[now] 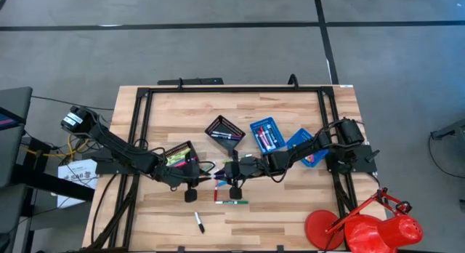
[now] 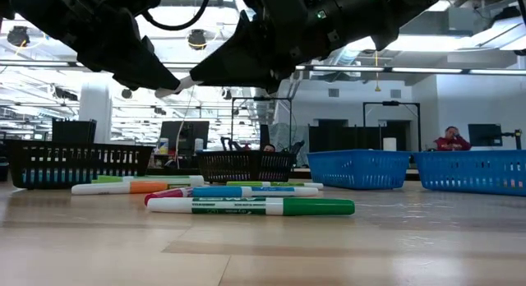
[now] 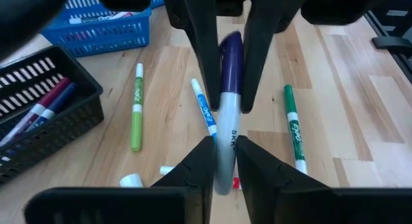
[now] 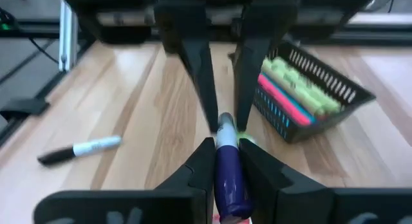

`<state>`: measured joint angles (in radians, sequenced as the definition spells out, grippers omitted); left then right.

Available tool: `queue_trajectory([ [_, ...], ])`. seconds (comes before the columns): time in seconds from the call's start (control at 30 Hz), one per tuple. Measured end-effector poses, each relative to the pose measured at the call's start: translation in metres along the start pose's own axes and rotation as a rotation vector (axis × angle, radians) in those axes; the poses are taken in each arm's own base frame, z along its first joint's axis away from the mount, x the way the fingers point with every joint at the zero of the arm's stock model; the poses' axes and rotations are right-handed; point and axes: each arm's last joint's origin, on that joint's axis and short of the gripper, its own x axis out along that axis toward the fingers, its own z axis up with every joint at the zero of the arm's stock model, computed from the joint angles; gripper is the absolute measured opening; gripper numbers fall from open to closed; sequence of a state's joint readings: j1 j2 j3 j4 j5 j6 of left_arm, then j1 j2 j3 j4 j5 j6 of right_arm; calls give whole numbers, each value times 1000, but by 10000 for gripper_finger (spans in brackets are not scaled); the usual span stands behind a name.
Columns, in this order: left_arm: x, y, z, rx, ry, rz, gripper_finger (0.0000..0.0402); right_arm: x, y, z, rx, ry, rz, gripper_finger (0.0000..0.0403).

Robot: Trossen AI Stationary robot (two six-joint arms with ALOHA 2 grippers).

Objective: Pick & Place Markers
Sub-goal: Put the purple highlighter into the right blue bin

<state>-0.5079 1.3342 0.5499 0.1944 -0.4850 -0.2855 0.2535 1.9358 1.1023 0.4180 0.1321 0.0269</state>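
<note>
Up top, the high view looks straight down from well above, taking in the whole wooden table (image 1: 290, 209) and a wide band of floor around it. The low view sits right at table-top height, facing level across the boards into the room behind, very near a green marker (image 2: 271, 206). Each wrist view looks forward along its own arm, close in, and each faces the other arm's fingers head-on. Both wrist views share the purple-capped marker (image 3: 226, 114) (image 4: 228, 166); the black tray (image 1: 180, 155) (image 4: 302, 89) shows from above too.
</note>
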Motion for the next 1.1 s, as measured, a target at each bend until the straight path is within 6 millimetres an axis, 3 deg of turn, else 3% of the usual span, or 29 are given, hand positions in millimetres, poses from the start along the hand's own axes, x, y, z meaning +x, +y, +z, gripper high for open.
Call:
queue_trajectory([
  [0.2, 0, 2, 1, -5, -22, 53, 96, 0, -2, -10, -9, 99, -6, 49],
  [0.33, 0, 3, 1, -5, -32, 90, 115, -12, -9, -7, 34, 183, -70, 49],
  [0.47, 0, 3, 1, -6, -31, 89, 124, -47, -16, 12, 94, 257, -235, 49],
  [0.6, 0, 3, 1, -5, -31, 89, 123, -100, -16, 33, 145, 312, -391, 49],
  [0.7, 0, 3, 1, -6, -30, 88, 121, -142, -12, 35, 167, 363, -570, 49],
  [0.8, 0, 3, 1, -9, -30, 87, 120, -179, -8, 22, 224, 411, -723, 49],
  [0.9, 0, 3, 1, -10, -30, 87, 120, -208, -6, -3, 328, 474, -829, 49],
  [1.1, 0, 3, 1, -9, -30, 87, 120, -245, -10, -55, 540, 531, -994, 49],
])
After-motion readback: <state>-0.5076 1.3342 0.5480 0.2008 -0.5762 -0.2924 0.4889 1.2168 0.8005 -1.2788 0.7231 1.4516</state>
